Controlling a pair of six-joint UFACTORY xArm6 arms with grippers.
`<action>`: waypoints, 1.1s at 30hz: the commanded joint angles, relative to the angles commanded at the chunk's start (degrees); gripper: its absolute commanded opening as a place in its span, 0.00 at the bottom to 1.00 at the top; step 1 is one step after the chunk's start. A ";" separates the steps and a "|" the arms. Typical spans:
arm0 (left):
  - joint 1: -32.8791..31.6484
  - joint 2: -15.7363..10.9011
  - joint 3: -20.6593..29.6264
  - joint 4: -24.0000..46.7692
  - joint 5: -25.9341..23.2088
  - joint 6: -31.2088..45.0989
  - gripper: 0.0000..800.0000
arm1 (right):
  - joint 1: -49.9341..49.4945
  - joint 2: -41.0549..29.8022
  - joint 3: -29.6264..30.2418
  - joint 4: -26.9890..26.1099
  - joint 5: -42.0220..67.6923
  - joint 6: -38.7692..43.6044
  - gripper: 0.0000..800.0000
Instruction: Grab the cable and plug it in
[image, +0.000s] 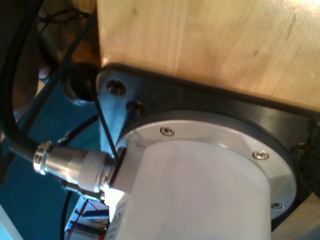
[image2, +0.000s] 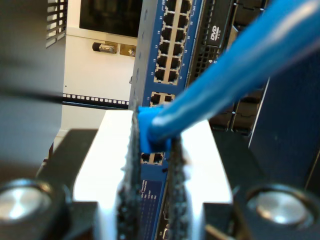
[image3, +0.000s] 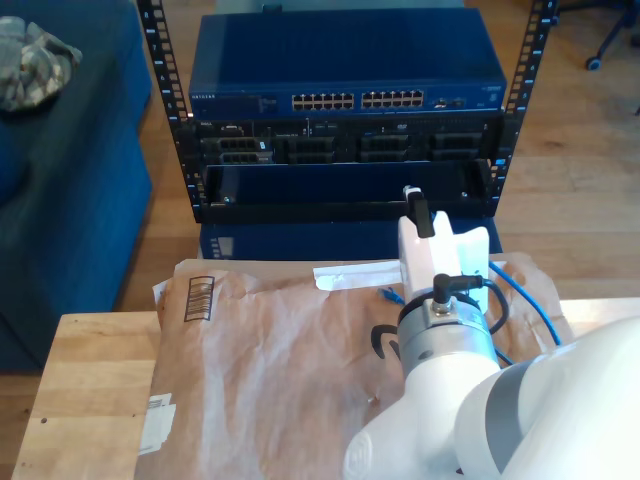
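Note:
In the second wrist view my second gripper (image2: 154, 146) is shut on the small blue plug (image2: 146, 131) at one end of the cable (image2: 240, 65). The bright-blue cable runs away from the jaws, close past the camera. The plug is held in front of the blue network switch (image2: 170, 45) and its rows of ports, apart from them. In the exterior view my second gripper (image3: 418, 212) points at the rack, below the switch (image3: 350, 65). The cable (image3: 525, 290) loops beside the arm on the exterior view's right. Its other plug (image3: 390, 295) lies on the brown paper (image3: 270, 350).
The first wrist view looks at a white arm base (image: 200, 190) bolted to a black plate, a metal connector (image: 75, 167) with black cables, and a wooden board (image: 210, 40). The rack (image3: 200, 190) holds servers under the switch. A blue sofa (image3: 70, 200) stands at the exterior view's left.

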 joint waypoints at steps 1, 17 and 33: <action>0.53 -0.09 0.09 -0.09 -0.18 0.79 1.00 | 0.00 0.35 0.00 0.62 0.00 0.00 0.00; 9.76 2.64 5.45 -0.53 -12.92 10.37 1.00 | 0.00 6.68 -5.71 6.07 0.00 -0.62 0.00; 10.02 2.99 5.36 -0.53 -12.84 10.46 1.00 | 7.74 10.55 -4.40 9.93 -3.87 0.18 0.00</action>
